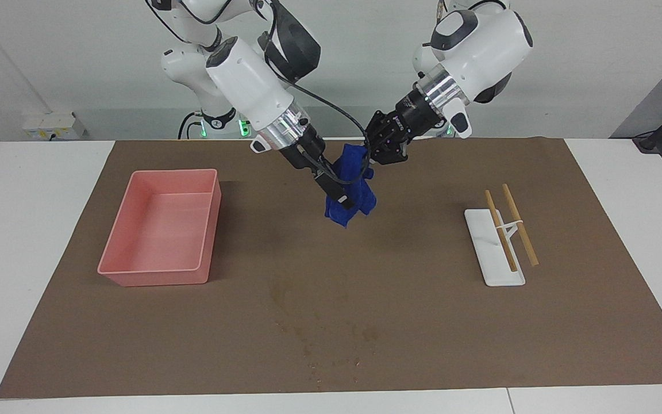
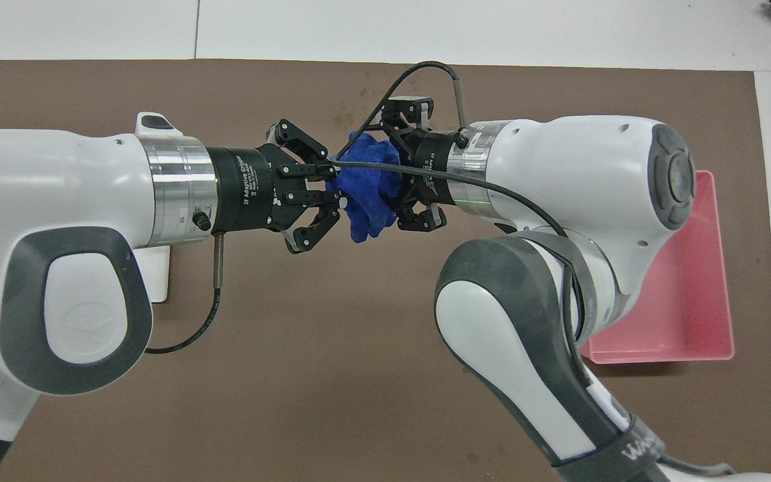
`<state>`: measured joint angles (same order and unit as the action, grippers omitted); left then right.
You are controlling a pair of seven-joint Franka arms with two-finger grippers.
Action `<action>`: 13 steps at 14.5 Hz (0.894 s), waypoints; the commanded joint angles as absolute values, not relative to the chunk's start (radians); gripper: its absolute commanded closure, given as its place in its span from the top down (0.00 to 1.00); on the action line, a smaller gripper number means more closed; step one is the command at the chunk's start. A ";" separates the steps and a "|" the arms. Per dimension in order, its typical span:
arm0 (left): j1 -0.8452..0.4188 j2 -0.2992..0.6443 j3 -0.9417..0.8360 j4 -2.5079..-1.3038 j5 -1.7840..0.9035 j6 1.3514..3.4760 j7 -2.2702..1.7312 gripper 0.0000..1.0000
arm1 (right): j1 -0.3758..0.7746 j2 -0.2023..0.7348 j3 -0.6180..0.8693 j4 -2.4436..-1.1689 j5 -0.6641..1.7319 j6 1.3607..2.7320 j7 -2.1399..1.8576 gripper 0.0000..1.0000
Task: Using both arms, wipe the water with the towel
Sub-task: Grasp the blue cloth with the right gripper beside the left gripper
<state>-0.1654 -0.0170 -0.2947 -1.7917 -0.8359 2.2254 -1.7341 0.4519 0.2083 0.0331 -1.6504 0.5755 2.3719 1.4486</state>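
At the right arm's end of the counter [image 1: 32, 241], a pink tray [image 1: 161, 227] sits on the brown mat [image 1: 423, 322]. Up in the air over the middle of the mat, the right gripper [image 1: 339, 192] reaches steeply down into the towel [image 1: 360, 198], its jaws standing wide on either side of the hanging cloth; in the overhead view 1 finger shows above the cloth and 1 below it, and whether they press the fabric I cannot tell. The towel is a bunched deep-blue lump that hangs free above the mat, clear of the surface. Its upper end is pinched by the left gripper [image 1: 372, 156], whose jaws are closed on the towel, fingertips meeting while the outer links splay. The water [image 1: 319, 336] is a faint speckled stain on the mat farther from the robots than the towel, close to the mat's edge. Toward the left arm's end, 2 chopsticks [image 1: 512, 227] rest across a white holder [image 1: 495, 250], well apart from both grippers.
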 commanded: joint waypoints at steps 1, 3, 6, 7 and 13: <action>-0.190 -0.043 -0.285 -1.822 -0.862 2.295 -1.744 0.00 | 0.451 0.215 0.037 -1.640 0.595 2.353 1.457 0.28; -0.207 -0.044 -0.285 -1.835 -0.862 2.316 -1.743 0.00 | 0.449 0.212 0.038 -1.638 0.597 2.326 1.460 0.00; -0.239 -0.051 -0.284 -1.862 -0.862 2.373 -1.744 0.00 | 0.436 0.212 0.037 -1.631 0.586 2.318 1.445 0.00; -0.239 -0.051 -0.284 -1.862 -0.861 2.370 -1.741 0.00 | 0.434 0.213 0.037 -1.632 0.580 2.330 1.421 0.00; -0.226 -0.048 -0.279 -1.842 -0.844 2.356 -1.740 1.00 | 0.391 0.233 0.031 -1.631 0.575 2.436 1.258 0.00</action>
